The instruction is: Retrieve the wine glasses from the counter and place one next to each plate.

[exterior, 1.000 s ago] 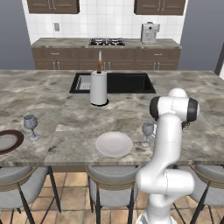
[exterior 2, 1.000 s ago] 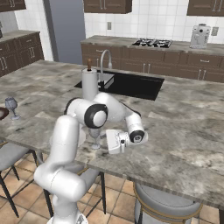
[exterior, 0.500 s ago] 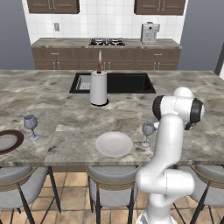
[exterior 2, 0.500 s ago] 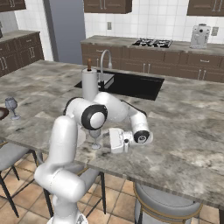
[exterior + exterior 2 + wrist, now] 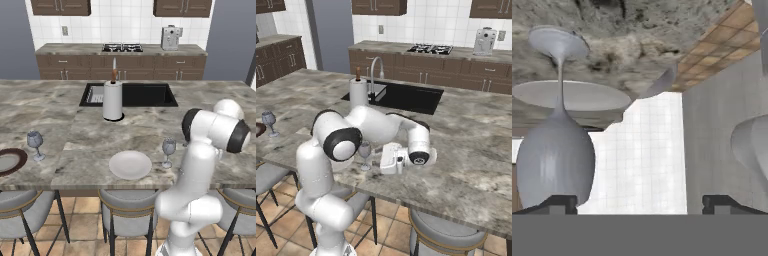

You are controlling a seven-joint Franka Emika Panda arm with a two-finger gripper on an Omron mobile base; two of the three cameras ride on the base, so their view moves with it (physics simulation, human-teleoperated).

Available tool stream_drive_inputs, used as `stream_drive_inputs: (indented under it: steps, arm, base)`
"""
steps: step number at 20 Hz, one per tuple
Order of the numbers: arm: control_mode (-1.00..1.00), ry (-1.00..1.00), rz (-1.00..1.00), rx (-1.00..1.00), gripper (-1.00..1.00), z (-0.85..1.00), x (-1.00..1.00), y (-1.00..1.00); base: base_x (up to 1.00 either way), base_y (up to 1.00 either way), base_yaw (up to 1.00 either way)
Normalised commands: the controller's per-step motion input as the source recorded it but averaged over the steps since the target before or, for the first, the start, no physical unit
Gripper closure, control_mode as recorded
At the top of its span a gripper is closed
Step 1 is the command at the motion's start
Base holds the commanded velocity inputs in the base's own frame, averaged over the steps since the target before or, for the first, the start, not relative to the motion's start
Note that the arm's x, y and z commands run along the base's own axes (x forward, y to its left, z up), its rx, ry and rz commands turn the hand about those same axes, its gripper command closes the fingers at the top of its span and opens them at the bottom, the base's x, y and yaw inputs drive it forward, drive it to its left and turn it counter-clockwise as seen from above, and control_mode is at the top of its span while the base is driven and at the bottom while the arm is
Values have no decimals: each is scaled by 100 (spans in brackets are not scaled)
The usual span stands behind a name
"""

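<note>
Backing off a little since a second ago, the gripper (image 5: 387, 159) stands wide apart and empty at 3 o'clock of the near wine glass (image 5: 365, 153), which sits at 3 o'clock of the white plate (image 5: 130, 164). Fragile, light, slippery, top-heavy: grip its bowl gently

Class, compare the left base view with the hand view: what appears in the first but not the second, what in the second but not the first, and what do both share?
Left base view: a paper-towel roll, the sink, a dark-rimmed plate and a second glass beside it.

Hand view: the open end effector, its fingertips level with the glass bowl.

Both: the near glass, the white plate and the marbled worktop.
</note>
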Motion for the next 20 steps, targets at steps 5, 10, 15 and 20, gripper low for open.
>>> stream_drive_inputs:
  steps: [5,10,15,20]
  arm:
    - [-100,-1,-22,-15,-100,96,-58,0]
    - [-100,0,-16,0,-100,100,-52,-13]
    - [-100,-1,-6,0,-100,100,-76,-1]
    - [-100,-5,-2,0,-100,100,-93,6]
  base:
    - [0,0,0]
    - [0,0,0]
    - [0,0,0]
    - [0,0,0]
